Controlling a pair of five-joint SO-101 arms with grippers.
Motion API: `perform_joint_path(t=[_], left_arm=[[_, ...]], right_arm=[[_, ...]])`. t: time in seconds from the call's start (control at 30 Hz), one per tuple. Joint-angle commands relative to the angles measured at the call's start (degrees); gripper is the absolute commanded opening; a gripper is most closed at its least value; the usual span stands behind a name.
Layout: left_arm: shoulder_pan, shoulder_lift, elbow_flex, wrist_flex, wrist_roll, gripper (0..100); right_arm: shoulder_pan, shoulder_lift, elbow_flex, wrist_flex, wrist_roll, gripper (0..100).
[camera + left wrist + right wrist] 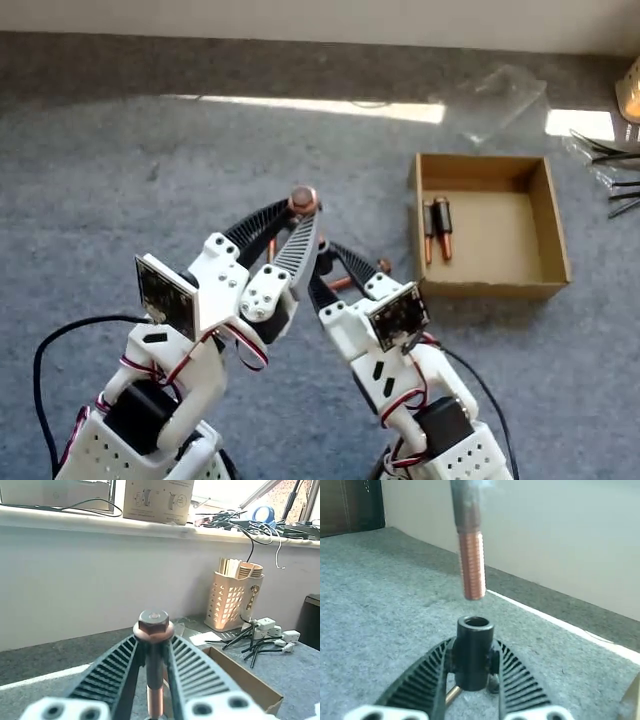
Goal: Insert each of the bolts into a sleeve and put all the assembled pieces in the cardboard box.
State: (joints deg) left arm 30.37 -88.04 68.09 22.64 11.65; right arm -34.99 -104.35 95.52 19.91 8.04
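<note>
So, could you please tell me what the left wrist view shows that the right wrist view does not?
Left wrist view alone: the hexagonal head of the copper-coloured bolt clamped in the left claw, a corner of the brown cardboard box, and a beige plastic basket beside the wall. Right wrist view alone: the black cylindrical sleeve held upright in the right claw, its bore open and not yet entered. Both: the bolt's shank, which hangs just above the sleeve.
</note>
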Motion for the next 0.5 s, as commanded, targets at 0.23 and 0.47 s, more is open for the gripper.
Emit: perform_joint_path(t=[0.23,0.47], left_arm=[[0.9,-0.9,-0.6,-0.4,0.1,1],[-0.5,3.8,-0.5,-3.3,0.1,1]], right_arm=[[0.3,-0.3,6.9,-4.5,0.5,0.3],[0.2,-0.3,6.9,-4.5,0.7,0.3]])
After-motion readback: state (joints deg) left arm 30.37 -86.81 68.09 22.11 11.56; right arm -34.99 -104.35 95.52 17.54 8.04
